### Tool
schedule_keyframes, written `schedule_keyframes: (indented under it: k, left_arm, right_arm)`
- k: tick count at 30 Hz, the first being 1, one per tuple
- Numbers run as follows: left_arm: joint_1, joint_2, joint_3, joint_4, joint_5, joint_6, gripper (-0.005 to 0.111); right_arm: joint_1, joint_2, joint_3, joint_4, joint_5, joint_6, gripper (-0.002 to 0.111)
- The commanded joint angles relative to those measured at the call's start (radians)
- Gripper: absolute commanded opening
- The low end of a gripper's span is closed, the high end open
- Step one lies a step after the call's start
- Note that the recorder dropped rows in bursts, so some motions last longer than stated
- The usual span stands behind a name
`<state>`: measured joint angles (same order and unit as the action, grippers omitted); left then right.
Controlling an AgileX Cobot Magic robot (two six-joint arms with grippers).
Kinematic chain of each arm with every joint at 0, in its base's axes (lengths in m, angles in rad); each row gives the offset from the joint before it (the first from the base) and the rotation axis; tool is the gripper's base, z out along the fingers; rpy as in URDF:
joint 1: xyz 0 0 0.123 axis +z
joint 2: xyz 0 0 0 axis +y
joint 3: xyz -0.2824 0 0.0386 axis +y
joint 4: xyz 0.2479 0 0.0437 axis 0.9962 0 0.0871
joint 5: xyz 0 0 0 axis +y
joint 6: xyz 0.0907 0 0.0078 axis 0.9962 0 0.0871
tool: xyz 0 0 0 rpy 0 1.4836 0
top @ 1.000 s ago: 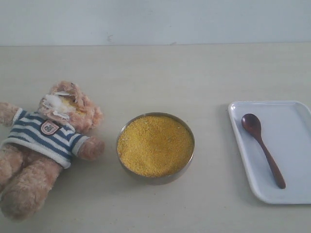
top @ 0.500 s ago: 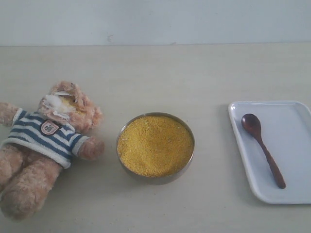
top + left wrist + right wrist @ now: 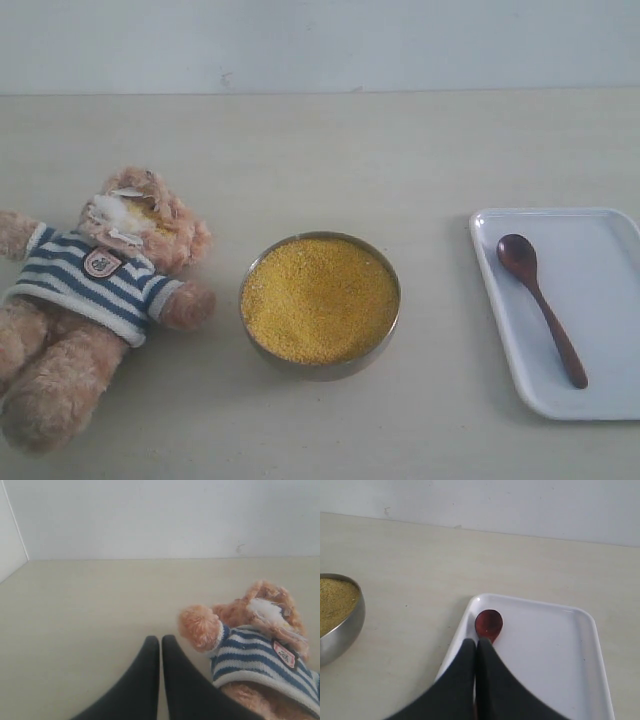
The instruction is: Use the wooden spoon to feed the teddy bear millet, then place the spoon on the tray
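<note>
Landmark: bowl (image 3: 320, 368), metal, mid-table (image 3: 320, 150), filled close to the rim with millet (image 3: 320, 298), surface fairly level.

Bear (image 3: 95, 290): flat on its back left of the bowl, near it but not touching. Head end sits closer to the bowl, legs point away from it, and one paw reaches toward the bowl.

Tray (image 3: 600, 300): right of the bowl, clear gap between them, flat on the table.

Spoon (image 3: 540, 305): lies in the tray, on the side nearest the bowl, scoop facing up. The handle slants away from the bowl.

Left gripper (image 3: 160, 640): fingers pressed together, nothing between them. It is held high over bare table on the bear's far side from the bowl, with its tips appearing in the left wrist view just beside the bear's other paw and a gap visible between them.

Right gripper (image 3: 476, 642): fingers also pressed together, nothing held. It is held high in front of the tray. In the right wrist view its tips line up right at the spoon's scoop end — the handle is hidden behind the fingers, but the tips do not touch the spoon.
</note>
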<state>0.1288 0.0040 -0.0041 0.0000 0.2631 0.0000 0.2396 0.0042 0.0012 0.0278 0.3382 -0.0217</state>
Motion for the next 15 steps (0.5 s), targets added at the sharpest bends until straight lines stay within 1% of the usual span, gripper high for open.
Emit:
schedule_keyframes:
  k: [1,15]
  left_arm:
    - [0.004,-0.004,0.004,-0.010,-0.008,-0.008,0.004]
    - [0.004,-0.004,0.004,-0.010,-0.008,-0.008,0.004]
  right_arm:
    - [-0.001,-0.004,-0.001,-0.011,0.001,0.011,0.000]
    - [-0.001,-0.004,-0.001,-0.011,-0.013,0.022,0.000]
